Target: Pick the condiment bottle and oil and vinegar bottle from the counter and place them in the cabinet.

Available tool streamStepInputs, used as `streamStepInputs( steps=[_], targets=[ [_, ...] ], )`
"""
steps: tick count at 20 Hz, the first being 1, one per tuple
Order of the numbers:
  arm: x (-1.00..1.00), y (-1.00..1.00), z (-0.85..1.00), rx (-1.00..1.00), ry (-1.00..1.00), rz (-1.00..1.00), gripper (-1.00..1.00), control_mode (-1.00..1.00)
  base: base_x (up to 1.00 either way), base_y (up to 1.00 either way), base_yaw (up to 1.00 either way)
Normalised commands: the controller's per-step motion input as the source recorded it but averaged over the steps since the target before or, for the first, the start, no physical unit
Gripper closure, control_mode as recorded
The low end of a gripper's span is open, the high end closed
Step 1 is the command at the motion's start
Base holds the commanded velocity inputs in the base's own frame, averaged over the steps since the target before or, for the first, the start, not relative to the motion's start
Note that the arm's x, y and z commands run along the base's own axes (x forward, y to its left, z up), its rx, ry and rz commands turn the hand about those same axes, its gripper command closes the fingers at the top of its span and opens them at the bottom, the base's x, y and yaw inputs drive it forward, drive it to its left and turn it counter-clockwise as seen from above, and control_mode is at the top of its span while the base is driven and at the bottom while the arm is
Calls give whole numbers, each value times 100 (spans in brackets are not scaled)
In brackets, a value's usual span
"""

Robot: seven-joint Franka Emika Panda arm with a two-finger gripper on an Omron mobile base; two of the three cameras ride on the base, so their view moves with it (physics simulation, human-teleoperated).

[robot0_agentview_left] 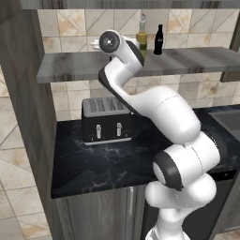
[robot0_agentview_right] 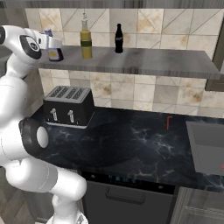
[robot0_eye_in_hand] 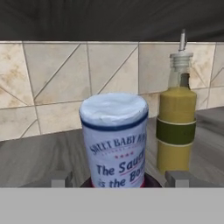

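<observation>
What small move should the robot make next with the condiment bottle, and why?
Probably open the pincer and draw straight back. The condiment bottle appears to stand upright on the cabinet shelf, left of the oil and vinegar bottle, apart from it. Whether its base fully rests on the board cannot be told, so release gently.

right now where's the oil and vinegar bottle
The oil and vinegar bottle stands upright on the cabinet shelf against the tiled wall, above the toaster. In the right base view, the condiment bottle is on its left and a black bottle on its right.
</observation>
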Motion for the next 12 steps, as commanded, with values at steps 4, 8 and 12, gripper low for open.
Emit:
streamStepInputs(
  steps=[4,8,12],
  targets=[
    [24,0,0,0,-1,0,100,-100,0,0,0],
    [36,2,-1,0,-1,0,100,-100,0,0,0],
    [35,4,-3,0,-2,0,100,-100,0,0,0]
  ],
)
